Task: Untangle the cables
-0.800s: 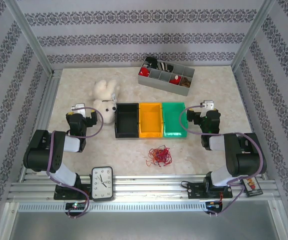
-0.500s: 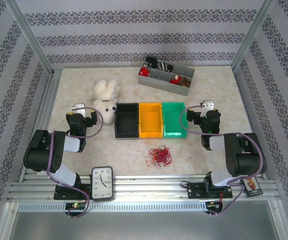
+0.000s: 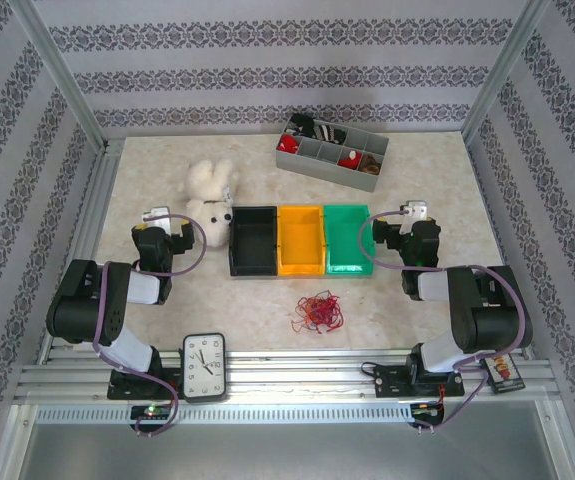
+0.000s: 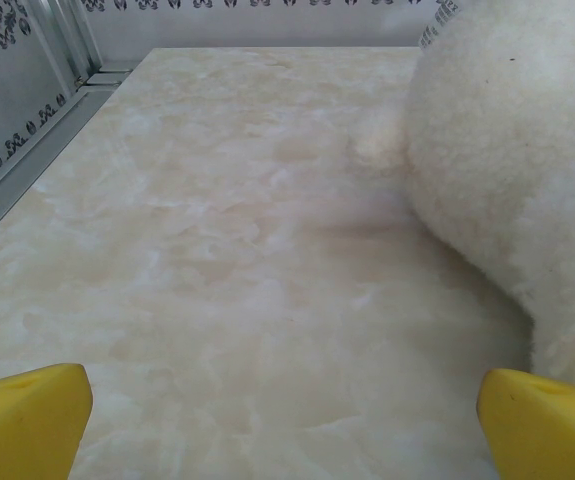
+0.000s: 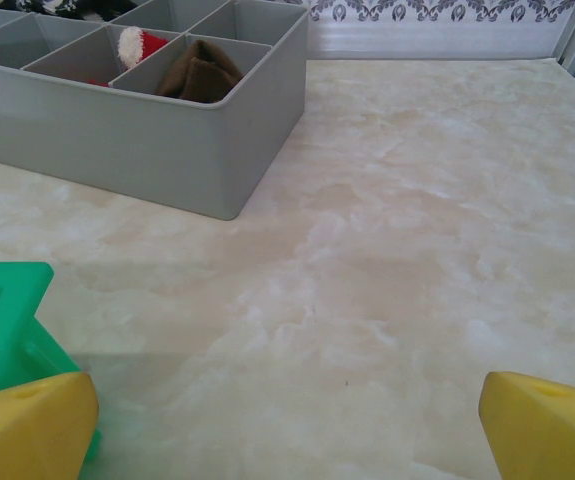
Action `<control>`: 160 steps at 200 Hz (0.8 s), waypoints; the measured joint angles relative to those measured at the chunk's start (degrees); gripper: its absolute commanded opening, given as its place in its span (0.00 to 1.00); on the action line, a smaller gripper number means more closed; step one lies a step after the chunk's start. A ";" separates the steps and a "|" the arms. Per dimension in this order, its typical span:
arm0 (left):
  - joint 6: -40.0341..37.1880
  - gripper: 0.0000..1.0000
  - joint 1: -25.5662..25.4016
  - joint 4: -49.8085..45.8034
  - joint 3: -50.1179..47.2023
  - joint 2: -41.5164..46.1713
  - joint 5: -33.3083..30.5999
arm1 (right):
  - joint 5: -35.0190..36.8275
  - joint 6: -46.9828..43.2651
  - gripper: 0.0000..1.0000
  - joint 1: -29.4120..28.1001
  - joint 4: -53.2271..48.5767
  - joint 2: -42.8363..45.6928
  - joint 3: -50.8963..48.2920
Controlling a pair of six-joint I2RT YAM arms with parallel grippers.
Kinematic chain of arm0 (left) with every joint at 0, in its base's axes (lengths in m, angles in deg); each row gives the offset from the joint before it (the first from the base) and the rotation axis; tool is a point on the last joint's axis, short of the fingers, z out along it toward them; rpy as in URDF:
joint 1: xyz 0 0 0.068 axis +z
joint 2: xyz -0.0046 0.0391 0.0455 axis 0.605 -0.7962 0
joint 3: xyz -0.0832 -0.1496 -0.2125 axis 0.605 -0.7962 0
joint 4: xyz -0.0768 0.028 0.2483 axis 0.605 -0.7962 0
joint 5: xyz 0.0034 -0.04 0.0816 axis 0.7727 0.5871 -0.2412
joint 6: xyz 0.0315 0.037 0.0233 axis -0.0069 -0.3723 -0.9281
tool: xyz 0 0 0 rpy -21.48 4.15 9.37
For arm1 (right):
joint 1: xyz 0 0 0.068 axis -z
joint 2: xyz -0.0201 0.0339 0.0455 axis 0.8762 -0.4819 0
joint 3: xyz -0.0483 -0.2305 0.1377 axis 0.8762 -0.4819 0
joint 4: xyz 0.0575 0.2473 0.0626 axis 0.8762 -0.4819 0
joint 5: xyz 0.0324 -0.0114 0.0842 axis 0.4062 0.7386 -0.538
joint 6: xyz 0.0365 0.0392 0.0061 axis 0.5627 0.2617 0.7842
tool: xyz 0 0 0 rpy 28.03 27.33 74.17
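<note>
My left gripper stands wide open. Its yellow fingertips sit far apart at the lower corners of the left wrist view, with nothing between them but the pale marbled tabletop. A fluffy white plush toy lies just beside it, at about 2 o'clock.

My right gripper is spread just as wide and holds nothing. At its 11 o'clock is a grey plastic compartment tray, with small red-and-white and brown items in its cells. The corner of a green plastic bin lies next to my left finger there.

The thin, curly red, orange and dark brown wire cables lie in one loose knot on the table, untouched. They are at 6 o'clock from a row of three bins: a black bin, an orange bin and the green one. The knot lies between my two arms, at roughly 4 o'clock from my left gripper and 8 o'clock from my right, well apart from both.

A white-faced clock stands at the near edge, by my left base.
</note>
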 measured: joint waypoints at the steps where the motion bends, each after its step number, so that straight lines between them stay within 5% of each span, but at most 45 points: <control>1: 0.00 0.99 0.00 0.00 0.00 0.00 0.00 | 0.00 0.00 0.98 0.00 0.00 0.00 0.00; 139: -0.02 1.00 0.00 -0.04 0.04 0.00 0.24 | -0.46 0.20 0.98 0.37 0.00 0.00 0.00; 160: -0.63 1.00 -0.42 -8.22 2.97 2.56 0.81 | -0.68 0.20 0.98 0.35 -1.33 0.55 0.31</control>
